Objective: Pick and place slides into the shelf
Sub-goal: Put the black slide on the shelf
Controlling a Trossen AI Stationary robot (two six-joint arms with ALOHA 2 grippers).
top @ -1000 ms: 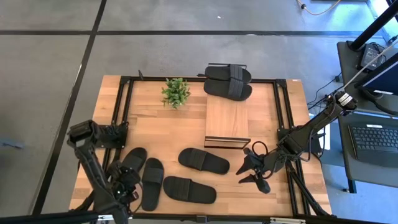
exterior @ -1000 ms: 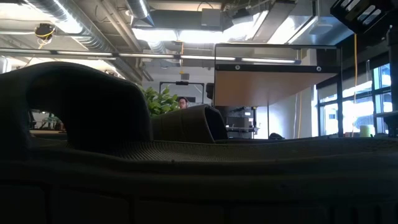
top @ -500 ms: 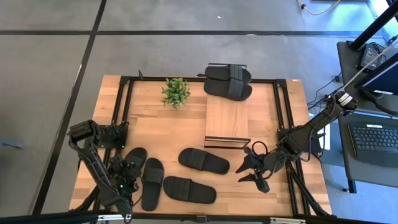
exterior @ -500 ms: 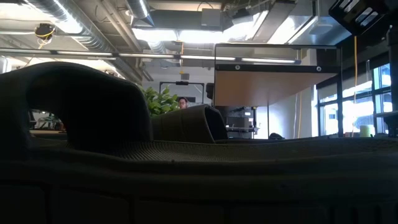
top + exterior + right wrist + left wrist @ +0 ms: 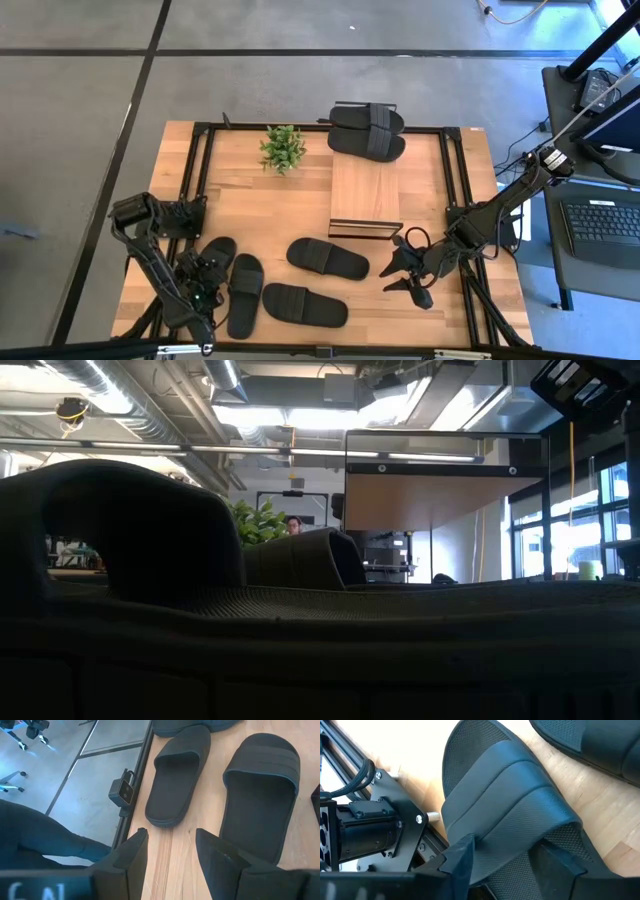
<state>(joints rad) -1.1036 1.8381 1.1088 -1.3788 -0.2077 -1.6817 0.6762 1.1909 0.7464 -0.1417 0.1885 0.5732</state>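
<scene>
Scene: a wooden tabletop (image 5: 270, 200) seen from straight above, with a black metal frame around it and one dark robot arm at each near corner.

Shelf: the shelf (image 5: 364, 190) stands lengthwise near the middle of the tabletop, running toward the far edge; its light wood top is bare on the near part.

Slides already placed: two slides (image 5: 366, 131) sit side by side at the shelf's far end, near the far edge of the tabletop, so part of the job looks done.

Slides waiting: four slides lie flat along the near edge. Two are close to the near left corner, one of them the leftmost slide (image 5: 213, 258). Two more (image 5: 327, 259) lie near the middle of that edge.

Left gripper: the left gripper (image 5: 200, 283) is low at the near left corner. In its wrist view its fingers stand apart, one on each side of the leftmost slide's ribbed strap (image 5: 515, 827). The strap is the raised part, so it likely makes the easiest hold. I judge a grasp is being set up, not yet made.

Right gripper: the right gripper (image 5: 402, 272) waits near the near right corner, fingers apart and empty, pointing toward the middle slides (image 5: 261, 790).

Plant: a small green plant (image 5: 282, 148) stands near the far edge, left of the shelf.
</scene>
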